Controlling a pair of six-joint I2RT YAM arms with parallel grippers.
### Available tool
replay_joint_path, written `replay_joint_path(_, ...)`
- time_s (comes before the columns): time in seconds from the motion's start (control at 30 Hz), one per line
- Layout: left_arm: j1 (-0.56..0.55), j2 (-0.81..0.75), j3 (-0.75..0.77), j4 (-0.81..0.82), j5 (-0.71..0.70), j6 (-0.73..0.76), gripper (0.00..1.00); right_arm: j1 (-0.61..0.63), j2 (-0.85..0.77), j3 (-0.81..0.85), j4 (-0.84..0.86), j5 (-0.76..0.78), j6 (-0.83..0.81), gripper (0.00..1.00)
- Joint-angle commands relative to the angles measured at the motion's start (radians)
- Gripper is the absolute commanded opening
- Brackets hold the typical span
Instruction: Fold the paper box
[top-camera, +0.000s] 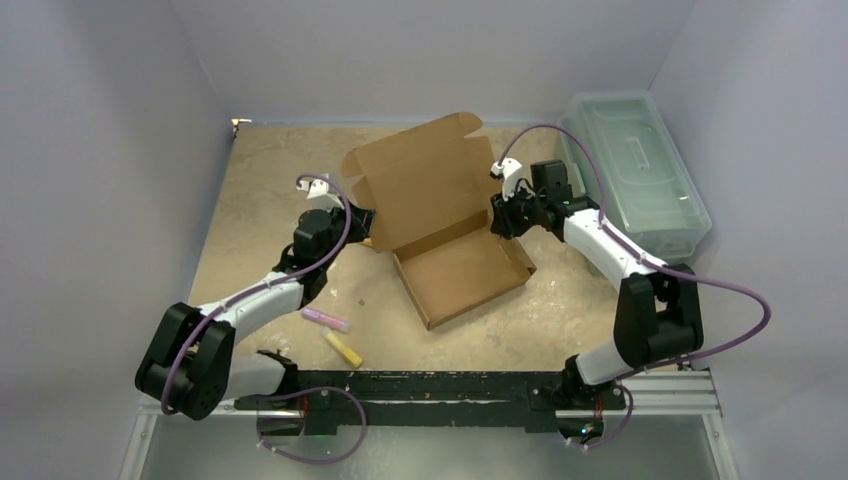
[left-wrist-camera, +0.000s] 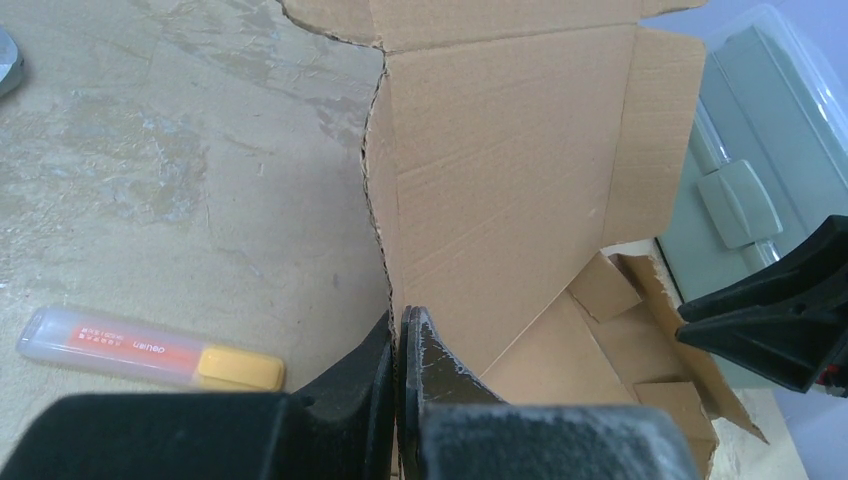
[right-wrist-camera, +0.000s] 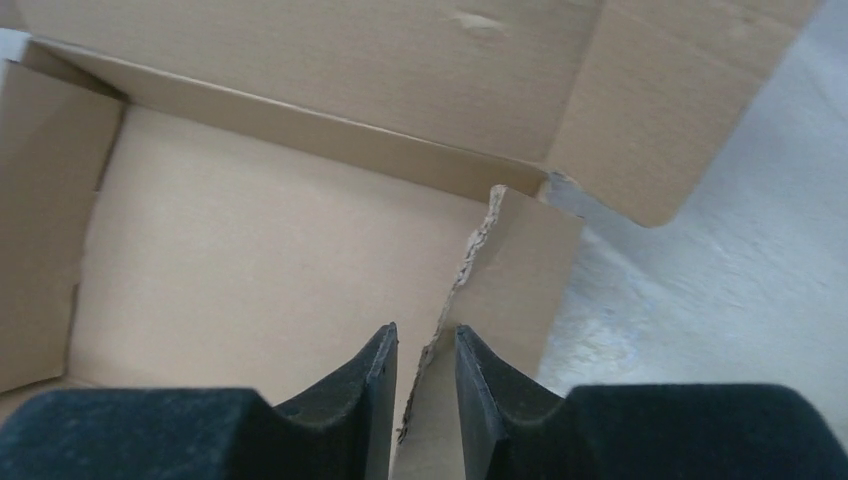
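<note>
Edge of the paper box (top-camera: 462, 275) is clamped in the left hand (left-wrist-camera: 403, 330), its wall straddled by the parted right hand (right-wrist-camera: 425, 345). The lid (top-camera: 415, 175) is raised beyond both.

From the right wrist, we lose the paper box (right-wrist-camera: 300, 250) past the view's edges at nine and twelve o'clock.

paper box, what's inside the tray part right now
No loose item shows, just the bare cardboard floor of the paper box. The right gripper straddles one side wall, with one finger inside. Whatever lies under the folded-in side flaps is covered.
</note>
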Motion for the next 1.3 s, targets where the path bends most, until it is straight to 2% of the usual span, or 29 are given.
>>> replay_joint_path(0.0, -0.008, -0.037, -0.004, 0.042, 0.012, 0.029, 0.0, -0.007, 0.001, 0.031, -0.037, -0.148, 0.016, 0.32)
replay_joint_path(0.3, -0.008, -0.047, -0.004, 0.029, 0.009, 0.036, 0.0, -0.03, 0.027, 0.029, -0.059, -0.205, 0.016, 0.38)
replay_joint_path(0.7, -0.008, -0.058, 0.006, 0.012, 0.013, 0.041, 0.0, -0.077, 0.067, 0.027, -0.068, -0.304, 0.029, 0.35)
replay_joint_path(0.77, -0.008, -0.06, 0.008, 0.008, 0.012, 0.042, 0.0, -0.077, 0.071, 0.026, -0.062, -0.291, 0.036, 0.3)
replay_joint_path(0.83, -0.008, -0.062, 0.01, 0.007, 0.013, 0.043, 0.0, -0.077, 0.071, 0.025, -0.058, -0.285, 0.042, 0.19)
replay_joint_path(1.0, -0.008, -0.06, 0.016, 0.003, 0.013, 0.043, 0.0, -0.077, 0.078, 0.017, -0.041, -0.237, 0.058, 0.01)
replay_joint_path(1.27, -0.008, -0.05, 0.027, -0.001, 0.017, 0.046, 0.0, -0.076, 0.112, 0.015, -0.056, -0.161, 0.031, 0.0)
